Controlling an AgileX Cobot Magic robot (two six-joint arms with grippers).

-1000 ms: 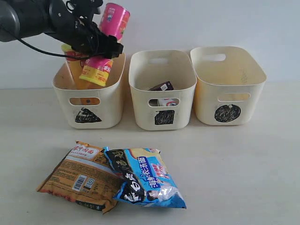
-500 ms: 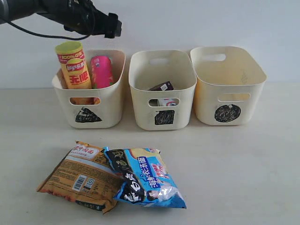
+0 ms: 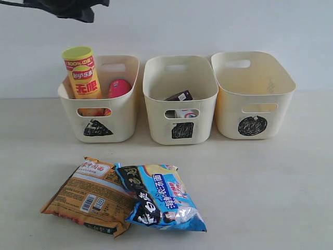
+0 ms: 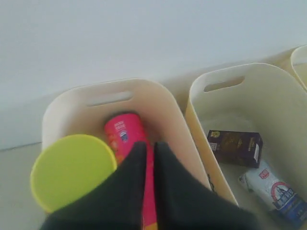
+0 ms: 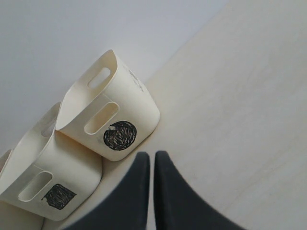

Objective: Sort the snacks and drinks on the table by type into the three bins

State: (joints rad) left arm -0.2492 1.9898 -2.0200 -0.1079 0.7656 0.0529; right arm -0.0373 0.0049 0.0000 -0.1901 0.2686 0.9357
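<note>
The yellow-red chip tube [image 3: 81,73] stands upright in the triangle bin [image 3: 118,122]. The pink tube [image 3: 119,88] lies low beside it. My left gripper [image 4: 149,146] hangs shut and holding nothing above that bin; its arm [image 3: 67,8] shows at the exterior view's top left. In the square bin [image 3: 156,114] lie the dark purple carton [image 4: 234,147] and the blue-white carton [image 4: 273,191]. On the table [image 3: 260,182], the blue-black bag [image 3: 158,195] overlaps the orange-brown bag [image 3: 86,195]. My right gripper [image 5: 152,155] is shut over bare table near the circle bin [image 5: 110,120], outside the exterior view.
The three bins stand side by side along the white back wall, the circle bin [image 3: 229,114] rightmost. Both bags lie near the table's front edge, left of centre.
The left gripper let go of the pink tube, which dropped and settled low in the triangle bin. The gripper then shut, and the arm rose up and to the left.
</note>
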